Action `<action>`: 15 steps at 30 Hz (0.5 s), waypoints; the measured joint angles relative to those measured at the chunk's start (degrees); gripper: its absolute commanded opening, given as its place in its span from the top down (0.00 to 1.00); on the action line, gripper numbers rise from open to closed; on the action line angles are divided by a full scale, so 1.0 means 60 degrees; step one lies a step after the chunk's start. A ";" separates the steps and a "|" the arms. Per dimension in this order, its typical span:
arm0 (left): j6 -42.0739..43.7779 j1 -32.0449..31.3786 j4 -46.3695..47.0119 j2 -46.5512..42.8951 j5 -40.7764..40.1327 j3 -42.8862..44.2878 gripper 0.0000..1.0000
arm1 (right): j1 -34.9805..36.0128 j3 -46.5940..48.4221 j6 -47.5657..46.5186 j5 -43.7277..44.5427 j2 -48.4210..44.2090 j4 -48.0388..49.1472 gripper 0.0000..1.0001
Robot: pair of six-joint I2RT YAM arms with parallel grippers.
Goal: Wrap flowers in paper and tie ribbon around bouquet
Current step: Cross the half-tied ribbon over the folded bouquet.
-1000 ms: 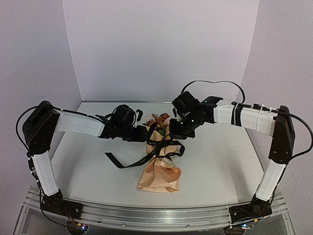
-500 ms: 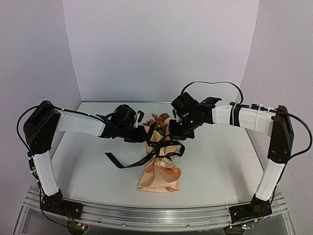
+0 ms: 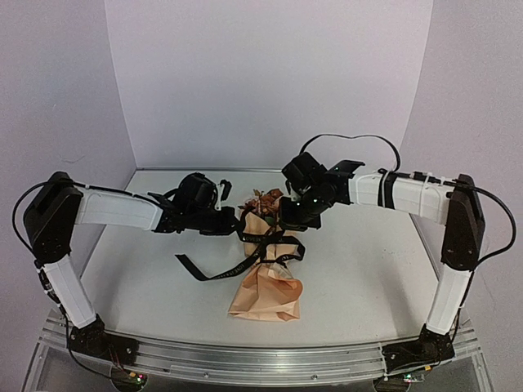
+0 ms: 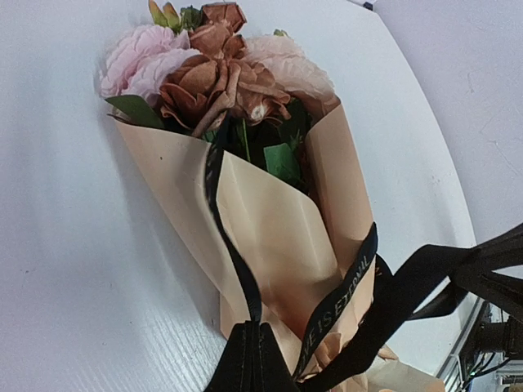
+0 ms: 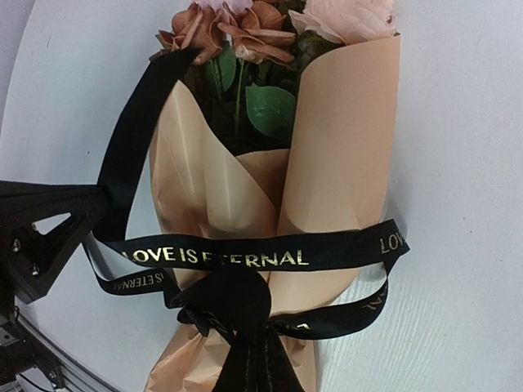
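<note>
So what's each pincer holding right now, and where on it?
Both pincers are shut on the ribbon tied around the bouquet. The left pincer pinches a strand beside the paper cone's left edge; the right pincer pinches the ribbon at the knot near the cone's narrow end.

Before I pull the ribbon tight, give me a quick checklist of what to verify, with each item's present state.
1. Paper wrapped around the flowers, blooms showing above the rim: ok.
2. Ribbon circling the paper cone: ok, two bands cross its lower half.
3. Left gripper holding a ribbon strand: ok, jaws shut on it at the bottom of the left wrist view.
4. Right gripper holding ribbon: ok, jaws shut on black ribbon below the crossing.
5. Knot finished: cannot tell; the crossing looks loose and bunched.
6. Loose tail lying free on the table: ok, trailing left of the bouquet.
</note>
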 measured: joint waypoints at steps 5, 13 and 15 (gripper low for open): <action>0.0169 0.0025 0.0435 -0.0971 -0.0219 -0.0781 1.00 | -0.0026 0.0710 0.0000 -0.0009 0.0554 0.0009 1.00; 0.0618 0.0051 0.0660 -0.2175 -0.0595 -0.1474 1.00 | -0.0190 0.1716 -0.0004 -0.0067 0.1546 0.0037 1.00; 0.0750 0.0062 0.0647 -0.2461 -0.0623 -0.1646 1.00 | -0.0249 0.1864 -0.0004 -0.0094 0.1684 0.0037 1.00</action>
